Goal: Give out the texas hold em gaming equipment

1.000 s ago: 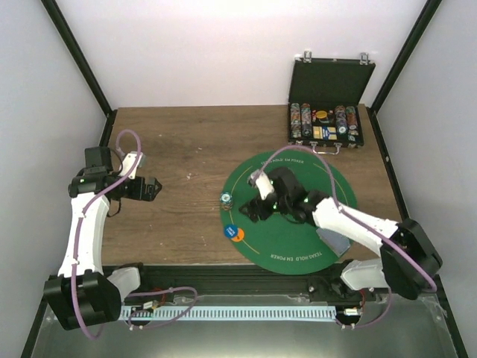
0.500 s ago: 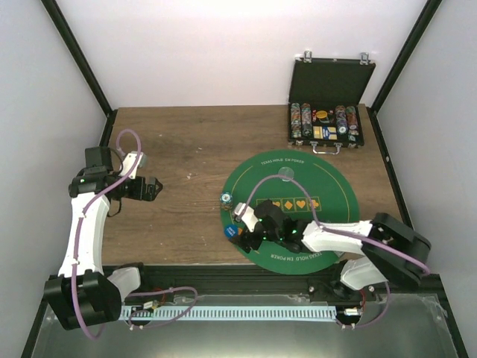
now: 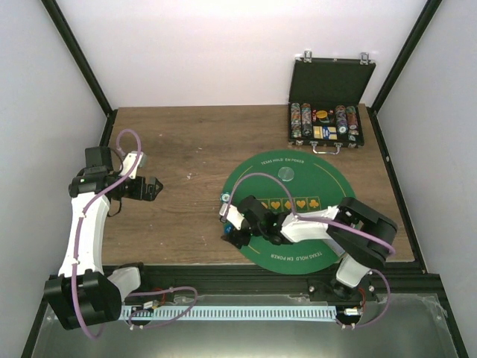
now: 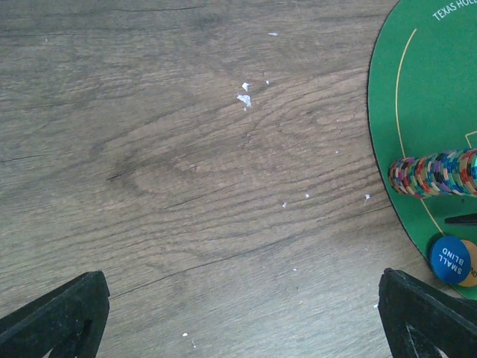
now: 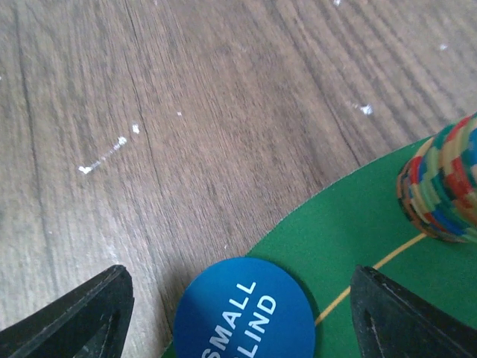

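Observation:
A blue disc marked SMALL BLIND (image 5: 246,313) lies on the left edge of the green mat (image 5: 350,246). My right gripper (image 5: 242,324) hangs low over it, open, one finger on each side and neither touching it. In the left wrist view the same blue disc (image 4: 449,259) partly covers an orange disc (image 4: 472,274). A stack of striped chips (image 5: 443,190) stands on the mat just beyond, also seen at the mat's left edge (image 3: 225,198). A grey disc (image 3: 284,174) lies near the mat's far side. My left gripper (image 3: 155,188) is open over bare wood, far left of the mat.
The black hinged case (image 3: 326,123) with rows of chips stands open at the back right. The right arm (image 3: 328,227) lies across the near half of the mat (image 3: 328,186). White specks (image 4: 244,97) dot the wooden table.
The right arm has swung from the mat's middle to its near left edge and lowered its gripper around the blue disc. The left arm has not moved.

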Tool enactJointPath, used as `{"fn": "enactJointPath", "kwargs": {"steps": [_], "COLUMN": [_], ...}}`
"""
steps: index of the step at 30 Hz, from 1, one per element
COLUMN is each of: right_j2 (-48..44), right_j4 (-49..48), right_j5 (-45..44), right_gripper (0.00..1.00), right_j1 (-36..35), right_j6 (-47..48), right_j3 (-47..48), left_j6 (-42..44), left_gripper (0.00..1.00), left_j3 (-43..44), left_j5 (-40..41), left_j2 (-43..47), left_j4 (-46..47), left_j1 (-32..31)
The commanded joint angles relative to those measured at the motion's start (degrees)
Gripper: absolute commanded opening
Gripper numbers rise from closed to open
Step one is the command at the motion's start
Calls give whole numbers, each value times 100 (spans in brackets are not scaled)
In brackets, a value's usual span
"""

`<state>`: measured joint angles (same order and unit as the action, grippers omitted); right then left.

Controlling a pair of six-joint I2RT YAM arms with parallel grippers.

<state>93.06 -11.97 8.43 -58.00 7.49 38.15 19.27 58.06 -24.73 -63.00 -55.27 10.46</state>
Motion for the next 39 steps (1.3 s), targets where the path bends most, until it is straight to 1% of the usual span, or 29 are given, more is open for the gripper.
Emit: {"fn": "enactJointPath", "kwargs": {"steps": [1,7,11,14,17,23,28,34,36,39], "right_j2": [256,397,337,274,148,-147,-503,-1554,-1955,-2476], "right_j4": [147,181,207,289,423,490,771,1561,1839,2118], "right_j5": [10,-227,-333,-345,-304,-164,-134,-356,-432,-439], "right_gripper": [79,68,54,47,42,40,37,36,36,36], "right_j1": [-60,-113,-182,-194,-193,-194,-190,-113,49,479], "right_j6": [186,141,141,133,82,-85,-194,-437,-622,-900], "right_j3": [213,200,177,182,209,210,232,131,89,-3], "left_j6": [-37,-34,-25,-13,-15,-6,9,41,64,75], "left_gripper": [99,100,100,100,100,100,100,99,100,100], "left_j3": [117,118,126,126,126,118,126,125,126,119], "left_j5": [-89,-85,-188,-150,-147,-130,-116,-160,-201,-218], "left_j2": [-28,-63,-55,-55,-55,-64,-28,-24,-39,-44], "left_j4": [-56,-62,-80,-82,-77,-72,-72,-81,-85,-77], "left_j1": [-16,-18,-18,-15,-13,-18,-12,-18,-13,-17]}}
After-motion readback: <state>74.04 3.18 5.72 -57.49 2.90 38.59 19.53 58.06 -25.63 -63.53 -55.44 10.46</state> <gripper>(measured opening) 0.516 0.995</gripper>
